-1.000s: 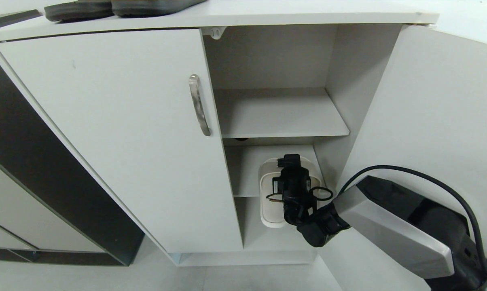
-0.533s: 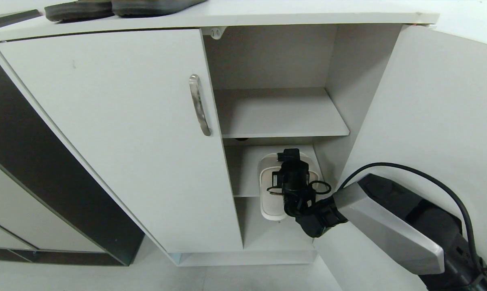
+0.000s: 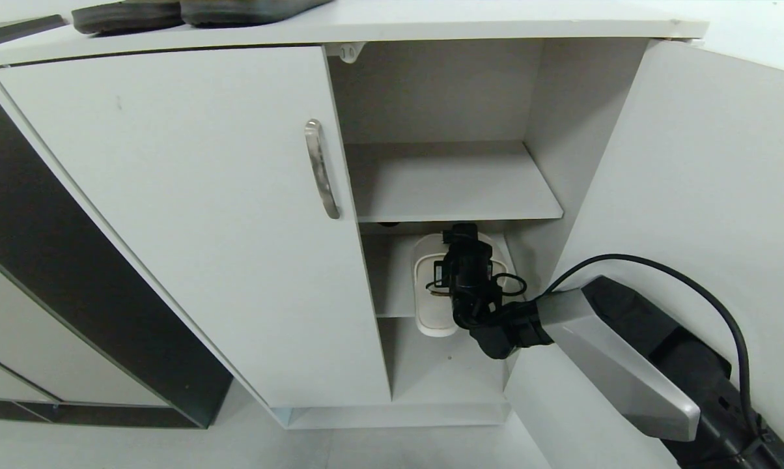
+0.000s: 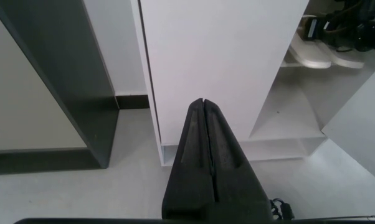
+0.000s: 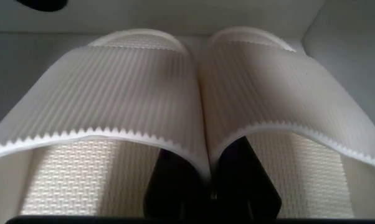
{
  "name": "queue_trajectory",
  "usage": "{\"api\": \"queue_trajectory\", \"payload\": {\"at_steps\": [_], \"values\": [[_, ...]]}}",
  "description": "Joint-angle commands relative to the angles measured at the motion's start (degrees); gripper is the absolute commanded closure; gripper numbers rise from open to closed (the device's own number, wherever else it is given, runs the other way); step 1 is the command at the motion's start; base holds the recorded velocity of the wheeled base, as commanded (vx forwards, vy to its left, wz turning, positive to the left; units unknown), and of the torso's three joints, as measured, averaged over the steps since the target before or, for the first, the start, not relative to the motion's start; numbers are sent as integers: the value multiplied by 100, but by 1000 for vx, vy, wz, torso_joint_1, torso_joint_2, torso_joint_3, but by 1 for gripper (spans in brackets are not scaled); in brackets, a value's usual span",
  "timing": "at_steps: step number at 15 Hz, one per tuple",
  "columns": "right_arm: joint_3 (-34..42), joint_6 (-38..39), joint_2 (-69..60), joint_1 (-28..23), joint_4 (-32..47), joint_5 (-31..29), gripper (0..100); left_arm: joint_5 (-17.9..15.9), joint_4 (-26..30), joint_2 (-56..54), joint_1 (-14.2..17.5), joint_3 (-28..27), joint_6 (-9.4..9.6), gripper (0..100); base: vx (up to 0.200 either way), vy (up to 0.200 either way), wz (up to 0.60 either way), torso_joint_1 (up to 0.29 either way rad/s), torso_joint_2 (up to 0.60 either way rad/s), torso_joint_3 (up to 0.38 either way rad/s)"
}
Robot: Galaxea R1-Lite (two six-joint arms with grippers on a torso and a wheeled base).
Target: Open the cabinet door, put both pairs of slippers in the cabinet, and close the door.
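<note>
Pair of white slippers [image 3: 431, 306] is pinched at its inner straps in right gripper [image 5: 210, 180] jaws, long axis front-to-back over the middle shelf [image 3: 392, 286], heels past its front edge; dark slippers [image 3: 170, 12] lie toward the cabinet top [image 3: 496, 29] left end, nearer left gripper [image 4: 203, 124], jaws closed, empty.

Two white slippers [image 3: 431, 312] sit at the lower centre of the head view. Two dark slippers [image 3: 125, 14] are at its upper left. One cabinet [image 3: 496, 27] has two doors [image 3: 170, 215], one handle [image 3: 320, 169] and two shelves [image 3: 450, 185].
</note>
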Motion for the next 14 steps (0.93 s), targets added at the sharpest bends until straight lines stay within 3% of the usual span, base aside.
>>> {"api": "queue_trajectory", "payload": {"at_steps": [1,10,11,14], "values": [[-90,-1,77,-22,8,1,100,0,0,7,1,0,-2,100,0,0,0,0,0,0],[-116,-10,156,-22,8,1,100,0,0,7,1,0,-2,100,0,0,0,0,0,0],[-116,-10,156,-22,8,1,0,0,0,7,1,0,-2,100,0,0,0,0,0,0],[95,-18,112,-22,-27,-8,0,9,0,7,1,0,-11,100,0,0,0,0,0,0]]}}
